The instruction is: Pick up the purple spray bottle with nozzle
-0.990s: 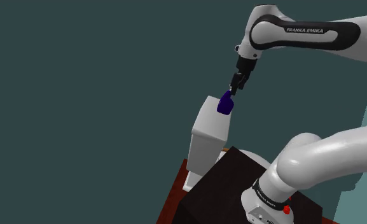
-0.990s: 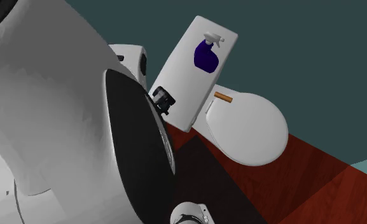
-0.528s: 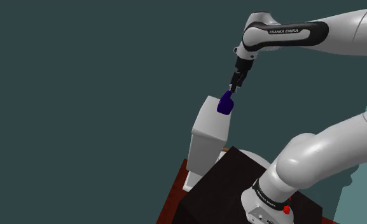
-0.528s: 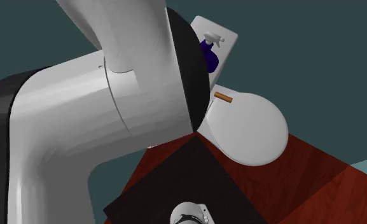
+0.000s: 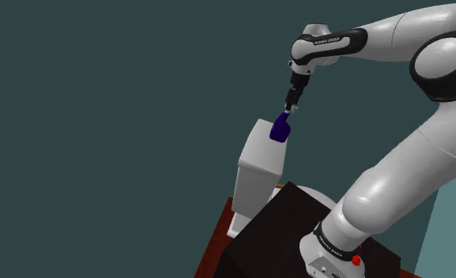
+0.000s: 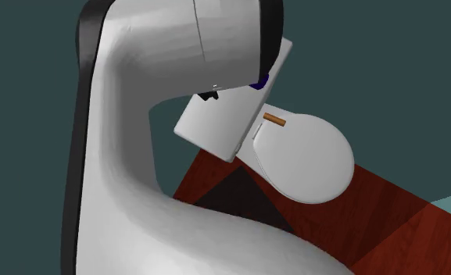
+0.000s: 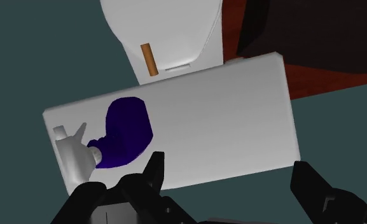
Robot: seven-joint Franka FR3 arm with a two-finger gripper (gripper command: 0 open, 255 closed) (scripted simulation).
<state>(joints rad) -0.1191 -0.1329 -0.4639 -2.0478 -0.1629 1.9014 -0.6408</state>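
Observation:
The purple spray bottle (image 7: pixel 126 130) with a white nozzle (image 7: pixel 74 156) lies on the flat white lid of a toilet tank (image 7: pixel 226 121). In the shoulder view the bottle (image 5: pixel 279 128) sits at the tank's top, and my gripper (image 5: pixel 291 107) hangs just above it, pointing down. The wrist view shows my gripper (image 7: pixel 229 181) open, its fingers wide apart. The bottle lies just outside one finger (image 7: pixel 153 168), not between the two, and nothing is held. In the second exterior view the arm hides all but a sliver of the bottle (image 6: pixel 259 82).
A white toilet with its seat lid (image 6: pixel 306 156) closed stands below the tank (image 5: pixel 259 154). A small brown cylinder (image 6: pixel 274 119) rests on the toilet behind the seat. The black stand (image 5: pixel 273 229) sits on a red-brown floor (image 6: pixel 388 226). A dark teal wall is behind.
The arm's elbow has swung up and over, and it now covers most of the bottle in the second exterior view. The gripper stays just above the bottle, which has not moved.

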